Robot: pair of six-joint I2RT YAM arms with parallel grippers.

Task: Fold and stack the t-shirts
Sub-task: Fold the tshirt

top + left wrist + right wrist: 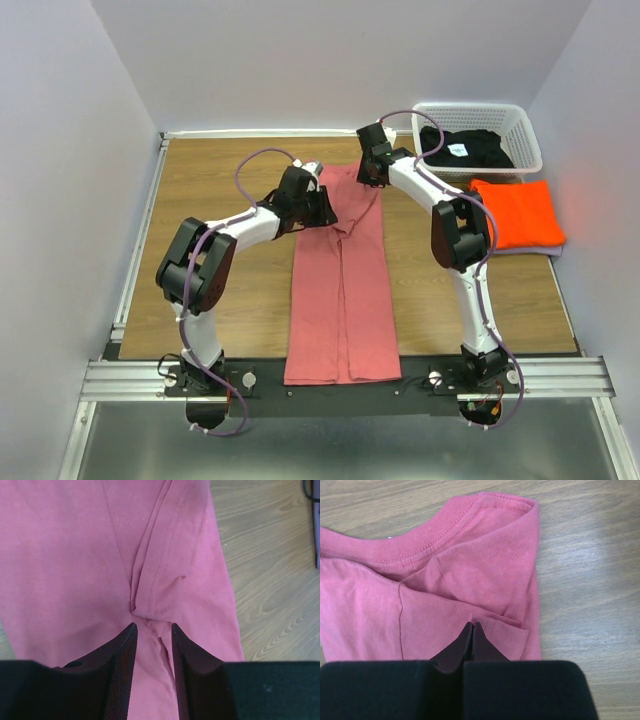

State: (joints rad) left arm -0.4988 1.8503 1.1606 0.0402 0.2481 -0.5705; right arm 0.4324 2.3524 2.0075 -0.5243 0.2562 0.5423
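1. Jaws are too small to read in the top view. The left gripper [322, 205] sits midway across the pink t-shirt [340, 300], toward its far end, and the right gripper [370, 175] on its far right corner. The shirt lies as a long strip from the near edge up the table [220, 180]. At far right, the black t-shirt [480, 145] lies in the basket [525, 140], with the folded orange t-shirt [515, 212] just near of it.
2. Left wrist: the left gripper [152, 626] has its jaws apart, straddling a ridge of the pink t-shirt [75, 555].
3. Right wrist: the right gripper [472, 623] has its jaws pressed together, nipping a pucker of the pink t-shirt [485, 565] near of the collar [410, 545].
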